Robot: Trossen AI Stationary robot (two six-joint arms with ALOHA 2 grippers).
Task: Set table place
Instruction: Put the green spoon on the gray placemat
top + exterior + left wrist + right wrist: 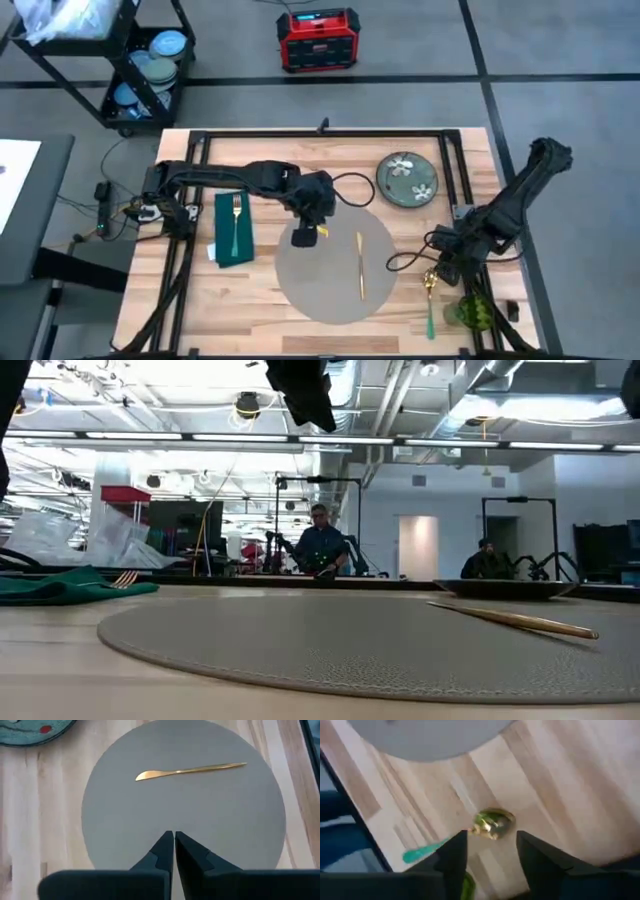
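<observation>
While the left gripper (173, 839) hangs above the round grey placemat (335, 262) with its jaws pressed together on nothing, a gold knife (191, 770) lies on the mat just ahead of those closed jaws, apart from them. The placemat rests flat on the butcher-block table (280, 305), near the middle of its top. Beyond the knife, off the mat's edge, sits a grey-green flowered plate (407, 180). To the left arm's other side, a dark green napkin (235, 232) lies beside the mat with a gold fork (236, 212) on it. The right gripper (487, 847) hovers over bare wood beside the mat, its jaws spread apart; the gold bowl of a spoon (492, 824) with a green handle shows between them, lying on the table, not gripped.
</observation>
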